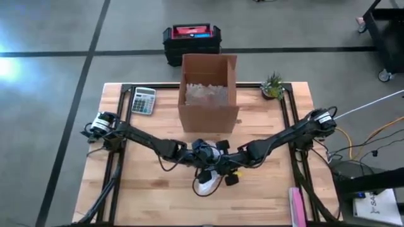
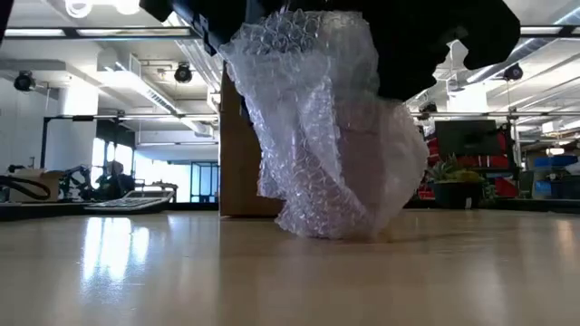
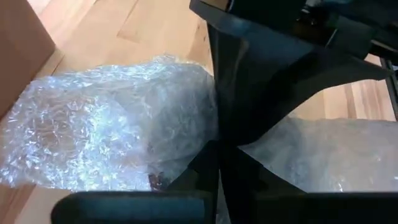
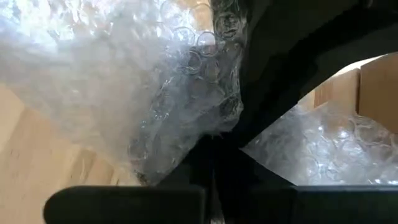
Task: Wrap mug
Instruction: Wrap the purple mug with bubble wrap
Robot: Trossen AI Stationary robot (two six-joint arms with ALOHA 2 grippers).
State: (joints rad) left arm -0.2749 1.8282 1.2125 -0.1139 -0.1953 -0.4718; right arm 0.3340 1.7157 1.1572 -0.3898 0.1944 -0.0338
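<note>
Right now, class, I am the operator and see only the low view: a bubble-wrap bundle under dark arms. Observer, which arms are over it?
Observer: Both; the left gripper and right gripper meet over the bundle.
Operator: What is in the box?
Observer: The cardboard box is open on top, with more bubble wrap inside.
Operator: Does the bundle touch it?
Observer: No; bare table lies between them.

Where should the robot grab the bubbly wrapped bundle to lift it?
Probably the bunched top of the bubble wrap bundle, coming straight down from above. The wrap gathers there and stands upright on the table, while the lower part bulges wide. Both tools already meet over it, left tool and right tool.
</note>
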